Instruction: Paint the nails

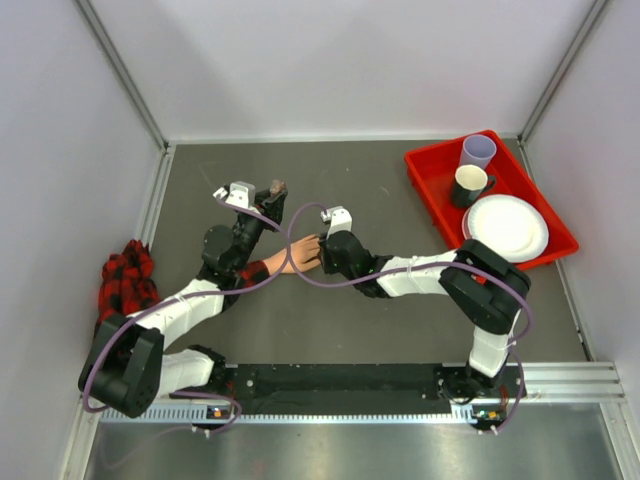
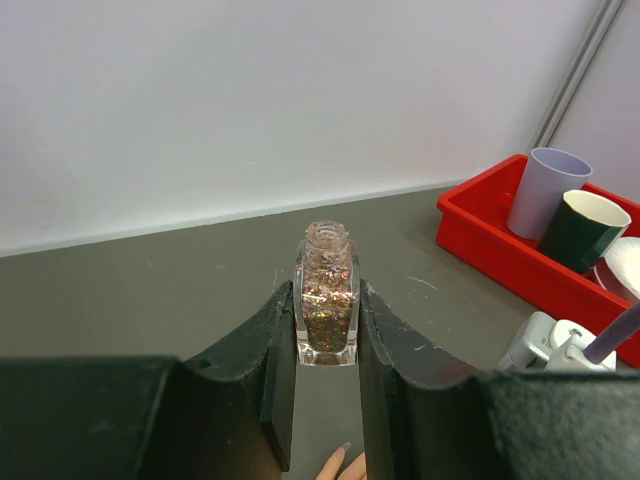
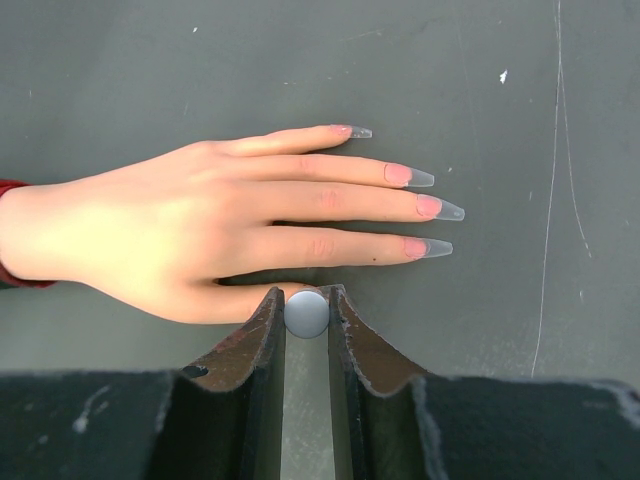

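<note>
Your left gripper (image 2: 326,305) is clamped on a small square clear-glass bottle (image 2: 327,285) of coppery glitter polish, which stands upright and uncapped. The peach mannequin hand (image 3: 190,235) lies flat on the grey table (image 3: 520,340), its long clear-tipped nails (image 3: 437,207) stretched out. Your right gripper (image 3: 306,300) pinches a round grey cap (image 3: 306,313) at the hand's thumb edge. The red plastic tray (image 1: 432,168) holds a lilac cup (image 1: 478,151), a dark mug (image 1: 468,185) and a white plate (image 1: 506,227).

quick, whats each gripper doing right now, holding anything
left gripper: shut on the uncapped glitter polish bottle
right gripper: shut on a round grey cap, seen end-on, probably the brush's
</note>
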Controlling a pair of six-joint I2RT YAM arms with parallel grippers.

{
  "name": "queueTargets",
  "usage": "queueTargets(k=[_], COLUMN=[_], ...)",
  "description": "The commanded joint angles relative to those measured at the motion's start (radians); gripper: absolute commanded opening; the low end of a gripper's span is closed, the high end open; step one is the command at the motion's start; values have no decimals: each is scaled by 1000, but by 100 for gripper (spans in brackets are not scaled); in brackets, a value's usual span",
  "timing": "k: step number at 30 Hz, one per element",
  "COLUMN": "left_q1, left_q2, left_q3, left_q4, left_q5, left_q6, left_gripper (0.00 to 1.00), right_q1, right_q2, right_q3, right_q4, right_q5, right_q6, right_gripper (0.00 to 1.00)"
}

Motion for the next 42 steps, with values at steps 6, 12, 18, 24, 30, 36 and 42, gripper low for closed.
queueTargets(k=[6,12,18,24,30,36,42], left_q1=[5,5,5,3,3,-3,-99], left_q2=[-34,-31,-37,-69,-127,-103,-184], left_q3=[0,0,11,57,163,336,370], left_q4=[36,37,29,-33,-289,-576,-705], left_q5=[8,10,11,37,237,653,885], left_q6=[-10,-11,-19,-76,-165,-209,-141], left_gripper=[0,0,0,0,0,0,0], right_q1=[12,12,12,12,8,-11,-11], right_q2=[-71,-125,-221,-400,-695,-907,-996], right_q3=[11,-3,-27,-70,-109,15,210], right_q4=[42,6,-118,-302,-578,-880,-1085], right_q5=[15,66,110,150,100,-55,-312], right_q6=[-12,-9,17,35,-1,-77,-104], right_gripper=[0,0,0,0,0,0,0])
